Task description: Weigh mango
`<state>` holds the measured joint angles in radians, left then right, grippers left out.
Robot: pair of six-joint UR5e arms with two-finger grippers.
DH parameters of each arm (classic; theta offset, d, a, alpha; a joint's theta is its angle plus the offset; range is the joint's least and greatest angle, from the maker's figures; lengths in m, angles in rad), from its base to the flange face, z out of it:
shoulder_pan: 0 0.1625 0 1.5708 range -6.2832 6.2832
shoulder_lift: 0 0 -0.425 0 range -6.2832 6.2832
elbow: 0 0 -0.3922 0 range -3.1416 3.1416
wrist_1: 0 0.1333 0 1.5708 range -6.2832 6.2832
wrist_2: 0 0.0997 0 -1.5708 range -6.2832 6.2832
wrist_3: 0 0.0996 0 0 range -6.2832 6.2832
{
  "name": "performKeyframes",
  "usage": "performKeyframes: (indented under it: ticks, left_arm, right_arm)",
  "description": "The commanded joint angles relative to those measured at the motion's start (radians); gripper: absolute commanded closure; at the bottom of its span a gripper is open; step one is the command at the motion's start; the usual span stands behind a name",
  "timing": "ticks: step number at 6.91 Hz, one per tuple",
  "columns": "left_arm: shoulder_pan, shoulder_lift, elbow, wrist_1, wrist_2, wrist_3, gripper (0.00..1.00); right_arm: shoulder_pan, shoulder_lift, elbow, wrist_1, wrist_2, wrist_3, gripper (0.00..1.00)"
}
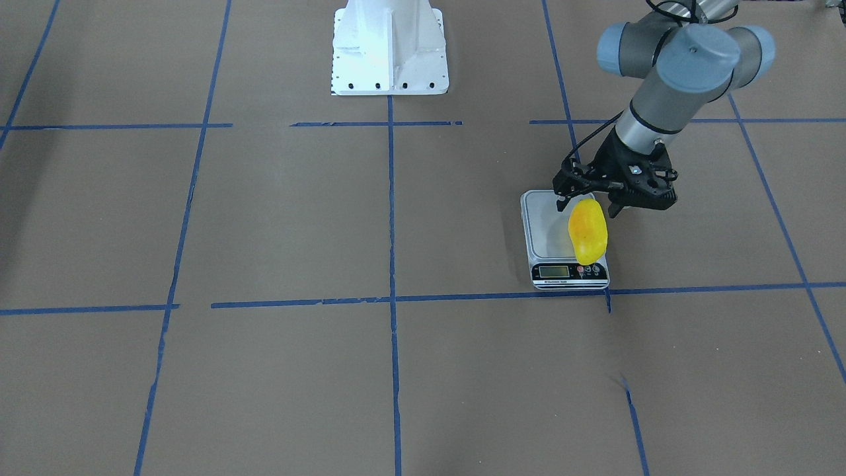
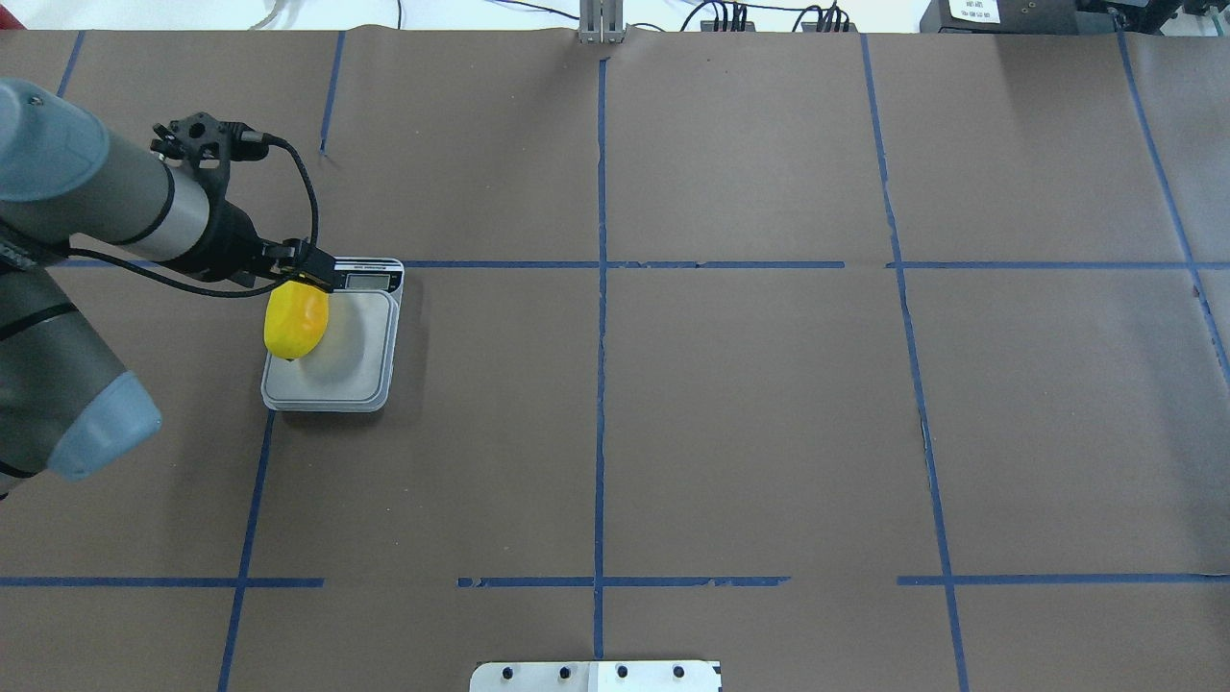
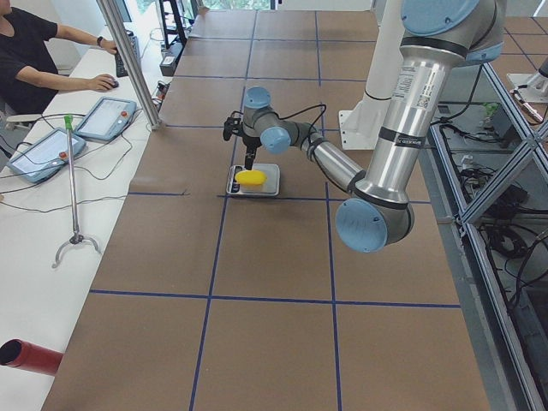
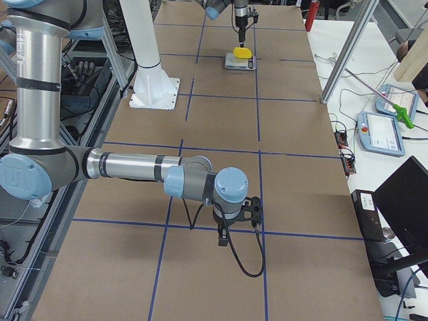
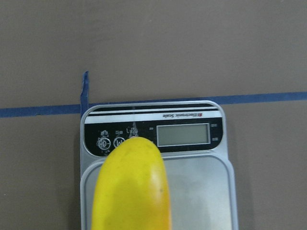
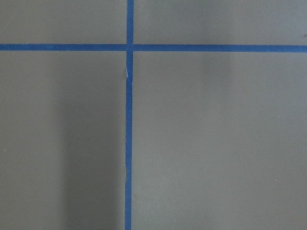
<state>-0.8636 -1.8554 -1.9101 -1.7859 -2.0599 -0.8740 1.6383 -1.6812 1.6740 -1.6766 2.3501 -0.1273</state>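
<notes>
Brown papered table (image 2: 750,404) with blue tape grid | mango (image 1: 587,231) resting on grey scale, left gripper (image 1: 588,198) jaws open just above it | right gripper (image 4: 235,212) far off, grip state indiscernible

Brown paper-covered table (image 2: 750,413) gridded with blue tape lines (image 2: 600,384). White side bench (image 3: 34,223) at left with tablets (image 3: 107,117), seated operator (image 3: 34,51) upper left.
</notes>
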Motion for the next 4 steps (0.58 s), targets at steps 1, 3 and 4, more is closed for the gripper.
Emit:
performKeyframes:
  ticks: [1,3,4]
  left_arm:
    - [-0.184,0.001,-0.146,0.164,0.0,0.174,0.0]
    - [-0.347,0.005,-0.196,0.334,-0.032,0.446,0.0]
    - [-0.451,0.028,-0.147,0.362,-0.096,0.608,0.0]
  right_arm:
    - [0.0,0.0,0.0,0.0,0.0,0.0,0.0]
    - [0.0,0.0,0.0,0.0,0.0,0.0,0.0]
    - [0.0,0.0,0.001,0.0,0.0,0.0,0.0]
